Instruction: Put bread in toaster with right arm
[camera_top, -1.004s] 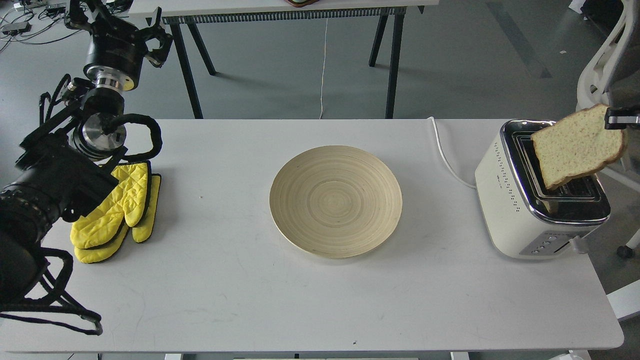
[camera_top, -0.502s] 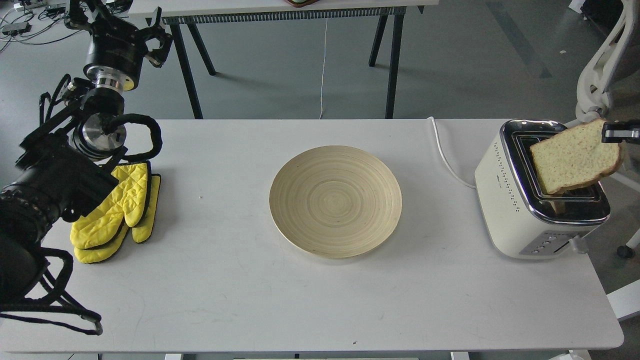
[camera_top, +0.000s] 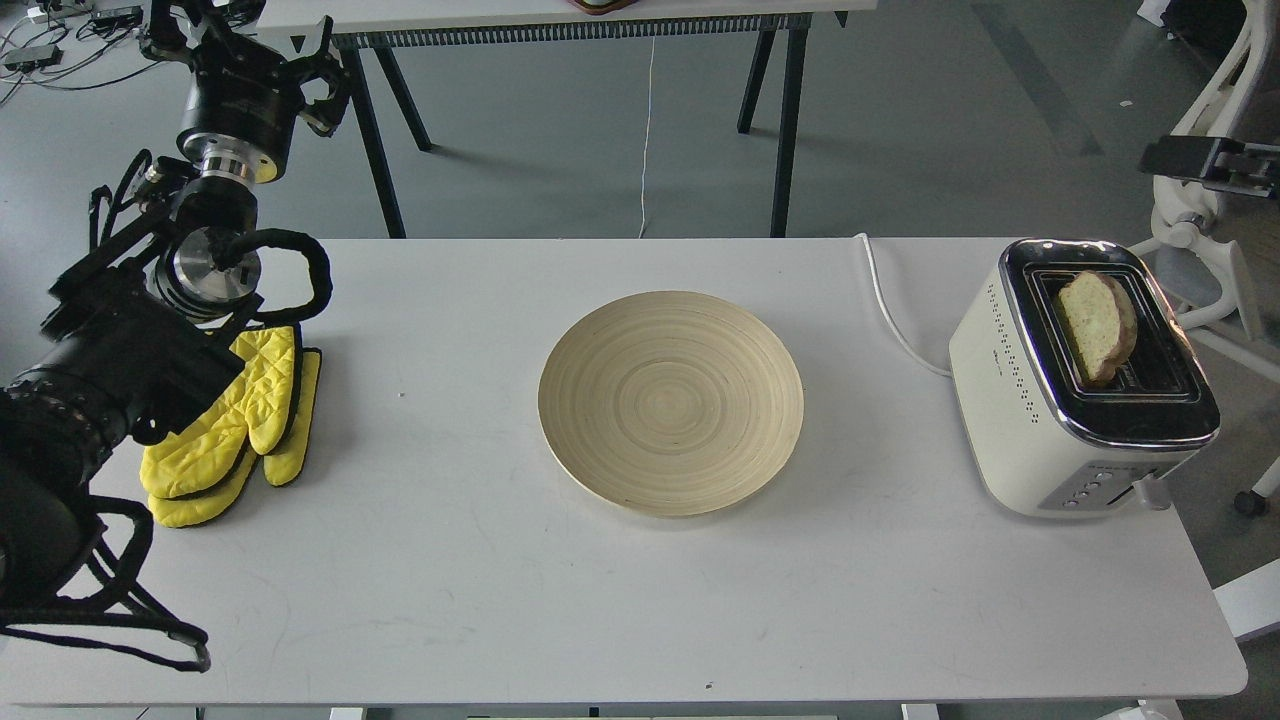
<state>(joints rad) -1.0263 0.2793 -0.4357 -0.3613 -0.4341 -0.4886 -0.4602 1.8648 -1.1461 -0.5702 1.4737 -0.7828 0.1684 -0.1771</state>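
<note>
Bread (camera_top: 1096, 326) now sits in a slot of the toaster (camera_top: 1080, 385), where half a second ago it hung tilted over the chrome top, pinched by the right tool (camera_top: 1215, 160). That tool has let go and pulled up and back to the frame's right edge; only a sliver of it shows, so I cannot tell how wide it stands. Well below and left of it, the slice stands on edge, rounded top poking up, its long axis running along the slot, away from the robot. The placing looks done. Far across the surface (camera_top: 640, 600), the left tool (camera_top: 250, 45) hangs with fingers spread above the yellow mitts (camera_top: 235, 425).
</note>
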